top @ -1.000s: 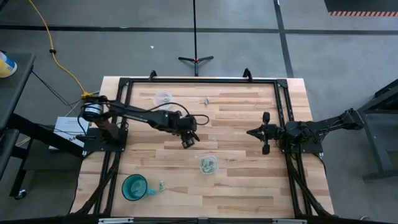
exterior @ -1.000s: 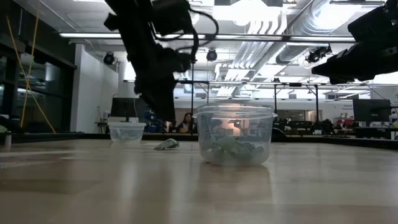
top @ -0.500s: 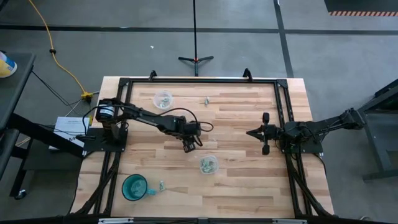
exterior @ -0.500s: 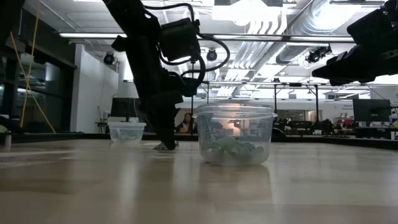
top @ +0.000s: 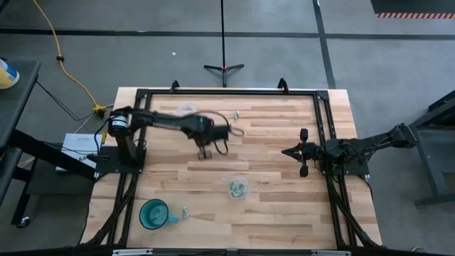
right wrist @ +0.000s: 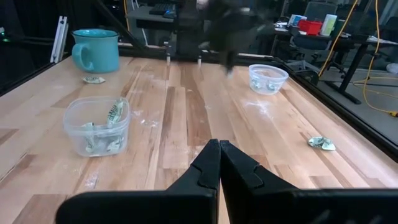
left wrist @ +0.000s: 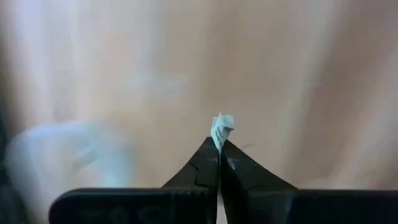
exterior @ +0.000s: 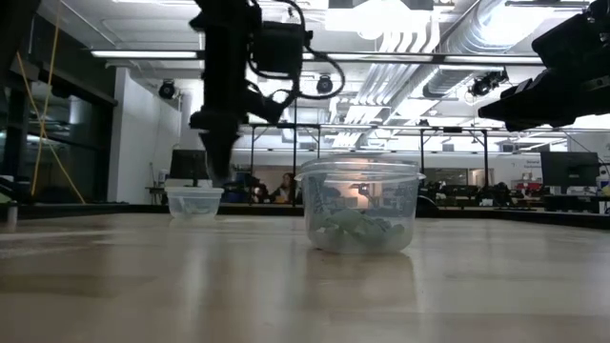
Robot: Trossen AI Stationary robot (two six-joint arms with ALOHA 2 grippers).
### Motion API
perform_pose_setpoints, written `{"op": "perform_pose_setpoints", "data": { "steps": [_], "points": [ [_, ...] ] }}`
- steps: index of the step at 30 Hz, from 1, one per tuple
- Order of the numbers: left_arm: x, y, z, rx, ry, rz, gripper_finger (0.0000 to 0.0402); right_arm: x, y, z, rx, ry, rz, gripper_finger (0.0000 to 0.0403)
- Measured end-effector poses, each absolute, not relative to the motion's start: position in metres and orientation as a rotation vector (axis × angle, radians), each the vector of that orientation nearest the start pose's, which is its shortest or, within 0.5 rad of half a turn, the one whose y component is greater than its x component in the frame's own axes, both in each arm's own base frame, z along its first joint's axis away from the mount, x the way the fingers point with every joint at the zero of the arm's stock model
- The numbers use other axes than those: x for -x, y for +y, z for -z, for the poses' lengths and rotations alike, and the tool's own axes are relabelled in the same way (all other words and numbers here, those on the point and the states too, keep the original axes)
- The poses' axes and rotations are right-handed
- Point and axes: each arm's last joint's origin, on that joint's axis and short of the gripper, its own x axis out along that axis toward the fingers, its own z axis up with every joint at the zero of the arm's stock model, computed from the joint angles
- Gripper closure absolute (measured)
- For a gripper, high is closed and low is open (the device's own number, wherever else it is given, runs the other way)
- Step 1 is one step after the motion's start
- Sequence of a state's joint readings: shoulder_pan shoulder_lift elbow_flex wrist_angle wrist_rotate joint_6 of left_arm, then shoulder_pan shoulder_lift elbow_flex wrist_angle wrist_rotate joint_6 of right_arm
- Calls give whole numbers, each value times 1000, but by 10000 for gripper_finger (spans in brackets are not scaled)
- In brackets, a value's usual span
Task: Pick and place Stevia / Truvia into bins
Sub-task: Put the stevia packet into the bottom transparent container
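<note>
My left gripper hangs above the table's middle, between the two bins, shut on a small pale Stevia sachet. The far bin is a clear cup partly under my left arm, and it stands on its base. The near bin holds several sachets. Loose sachets lie flat on the table at the far side and beside the teal cup. My right gripper waits shut at the right with nothing in it. My left gripper pinches the sachet's one end between its two fingertips. The rest of the crumpled paper sticks out past the tips. The fingers point down from above, and the sachet is lifted clear of the table.
A teal handled cup stands at the near left. A black frame runs round the wooden table. One more crumpled sachet lies toward the far side. Bare wood lies between the bins and my right arm.
My left gripper came down onto a sachet lying on the table just beyond the near bin and took hold of it. It then rose and swung toward the far left, toward the far bin. The sachet has left the table with it.
</note>
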State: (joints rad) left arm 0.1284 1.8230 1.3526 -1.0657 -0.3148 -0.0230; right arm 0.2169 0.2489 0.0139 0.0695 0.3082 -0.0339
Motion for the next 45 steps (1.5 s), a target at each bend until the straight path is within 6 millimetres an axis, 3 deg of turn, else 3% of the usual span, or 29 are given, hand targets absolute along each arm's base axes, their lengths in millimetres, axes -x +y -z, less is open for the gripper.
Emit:
{"op": "perform_pose_setpoints", "data": {
  "steps": [5,11,14,19,26,30,34,36,40,45],
  "points": [
    [-308,108,-235,-54,1580,-472,379,-110,15,-154,78,166,87,402],
    [-278,164,-229,98,1611,-497,359,-110,15,-153,73,178,88,402],
    [-265,177,-220,136,1639,-446,358,-110,15,-153,73,178,88,402],
    [-255,196,-216,186,1608,-524,344,-110,15,-152,74,179,88,402],
    [-253,203,-216,230,1565,-530,231,-110,15,-152,74,181,88,402],
    [-272,205,-220,267,1357,-446,157,-110,15,-152,74,182,88,402],
    [-313,197,-233,177,997,-254,111,-110,15,-152,79,182,88,402],
    [-334,186,-235,61,899,-204,101,-110,15,-152,80,183,87,402],
    [-360,171,-218,-56,874,-178,100,-110,15,-152,68,185,85,402],
    [-370,176,-194,-37,901,-242,110,-111,15,-152,78,189,86,402]
  ]
}}
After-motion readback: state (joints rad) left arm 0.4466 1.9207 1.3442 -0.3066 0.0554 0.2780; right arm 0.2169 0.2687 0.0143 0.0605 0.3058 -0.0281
